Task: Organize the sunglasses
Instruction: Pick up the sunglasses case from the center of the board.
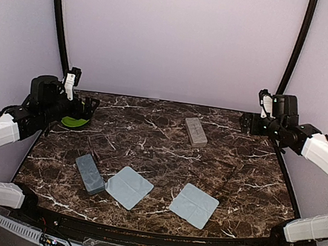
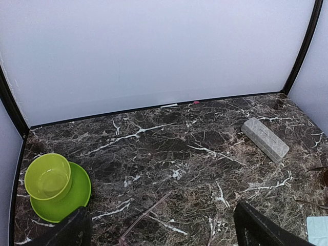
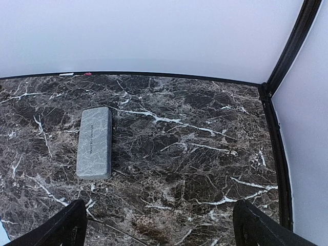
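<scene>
Left gripper (image 2: 161, 209) spread wide, empty, raised left of far case (image 1: 196, 132); right gripper (image 3: 160, 205) likewise, to its right; two pairs of sunglasses on the table, outside the cases; near case (image 1: 89, 174), two cloths (image 1: 129, 187) laid in front, probably awaiting packing.

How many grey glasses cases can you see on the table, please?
2. One grey case lies far centre-right on the marble table; the other sits near-left, beside a pale blue cloth. None appears hidden.

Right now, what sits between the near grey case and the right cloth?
The left cloth, lying flat next to the case; the top view shows it.
</scene>
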